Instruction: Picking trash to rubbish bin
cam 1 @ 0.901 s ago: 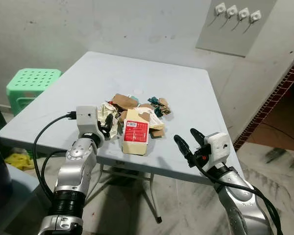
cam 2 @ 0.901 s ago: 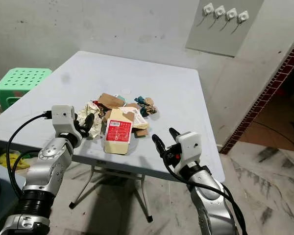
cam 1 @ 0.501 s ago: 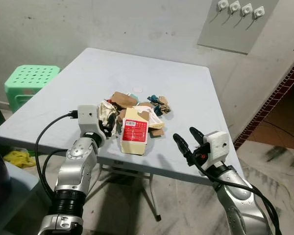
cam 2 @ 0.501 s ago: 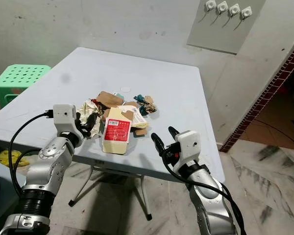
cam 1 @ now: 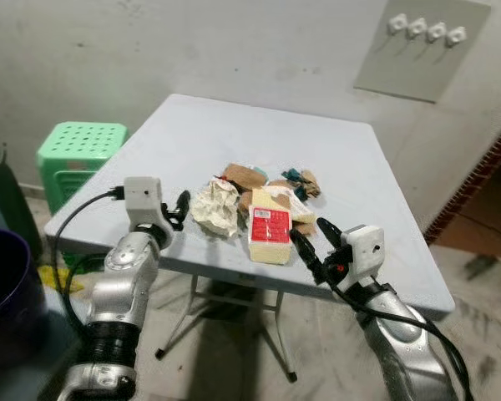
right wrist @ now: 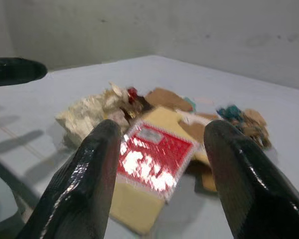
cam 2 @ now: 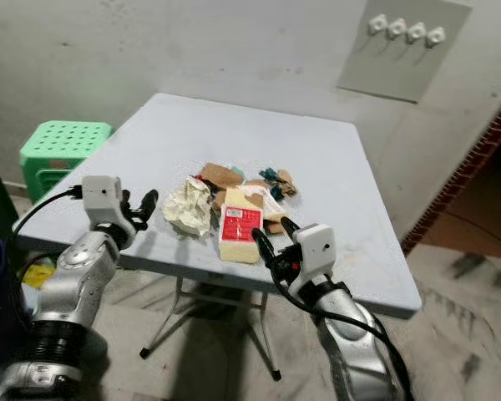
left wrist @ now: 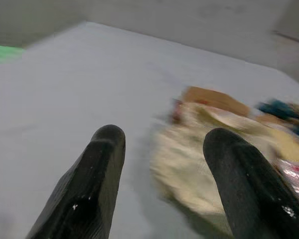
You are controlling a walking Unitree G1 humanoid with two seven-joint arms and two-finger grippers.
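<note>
Facing: pale grey square table (cam 1: 200,142) with a small heap of trash near the front edge.
Trash heap: crumpled cream paper (cam 1: 217,207) on the left side; yellow carton with red label (cam 1: 270,236) lying flat just beside it; brown cardboard scraps (cam 1: 244,176) and a teal wrapper (cam 1: 296,175) behind, all close together.
Left gripper (cam 1: 179,210): raised over the front left part of table, near crumpled paper but apart from it; fingers (left wrist: 97,174) spread, holding nothing.
Left wrist view: blurred; crumpled paper (left wrist: 189,159) seen ahead between the two fingers, maybe slightly nearer to one of them.
Right gripper (cam 2: 269,241): at the front edge of table, just beside the near end of carton; fingers (right wrist: 87,184) spread wide, holding nothing.
Right wrist view: carton (right wrist: 149,169) lying between and beyond the two fingers, red label up.
Left of table: green plastic stool (cam 1: 77,150) beside the wall; dark purple container (cam 1: 8,284) near the left arm.
Wall: grey panel with four white hooks (cam 1: 426,29).
</note>
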